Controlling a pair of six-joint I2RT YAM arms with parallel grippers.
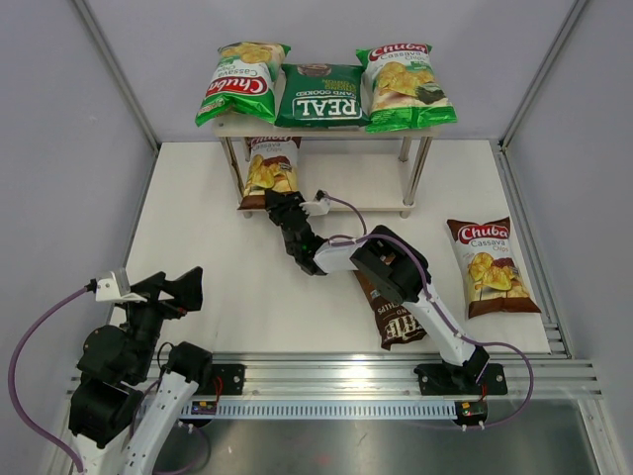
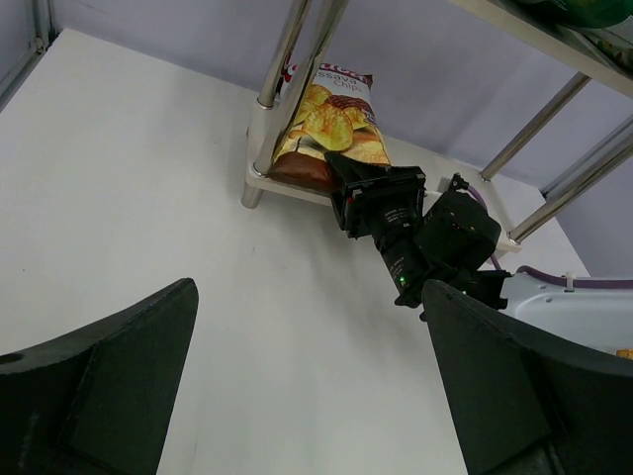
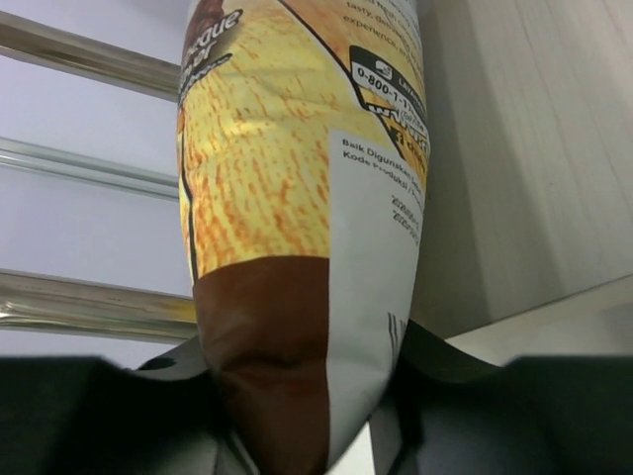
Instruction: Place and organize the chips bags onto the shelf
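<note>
As seen from above, a brown bag (image 1: 269, 170) was held on the lower tier of the shelf (image 1: 381, 209) by the right gripper (image 1: 284, 206); release and withdrawal were judged next. From the left wrist, the left gripper (image 2: 307, 396) was found open. Also from the right wrist was the clamp on the bag's end confirmed.
</note>
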